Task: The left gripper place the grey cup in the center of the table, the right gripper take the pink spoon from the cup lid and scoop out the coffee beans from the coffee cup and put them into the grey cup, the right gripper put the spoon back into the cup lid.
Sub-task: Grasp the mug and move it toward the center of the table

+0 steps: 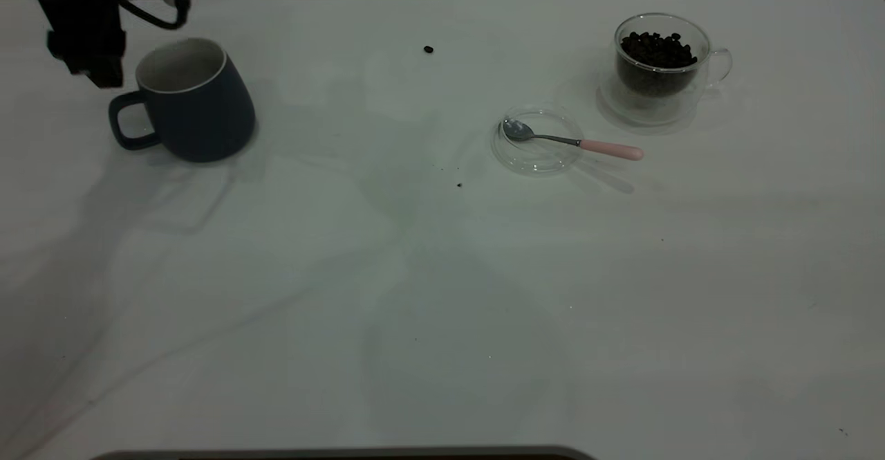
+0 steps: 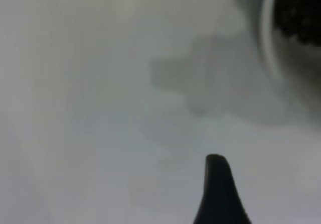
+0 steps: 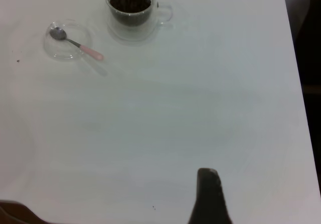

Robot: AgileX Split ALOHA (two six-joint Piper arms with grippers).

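Grey cup [image 1: 196, 100] stands beside left claw [image 1: 90, 66].

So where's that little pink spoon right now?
In the exterior view, right of centre: the pink spoon rests with its bowl in the cup lid, handle overhanging, just before the coffee cup.

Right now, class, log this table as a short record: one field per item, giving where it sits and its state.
grey cup: upright at the table's left, handle toward the left edge, dark beans inside
left gripper: above the table just left of the grey cup, near its handle, not holding it
cup lid: right of centre, flat on the table
pink spoon: bowl in the lid, pink handle out over the rim
coffee cup: far right, upright
coffee beans: filling the coffee cup
stray bean: on the table, near the far edge
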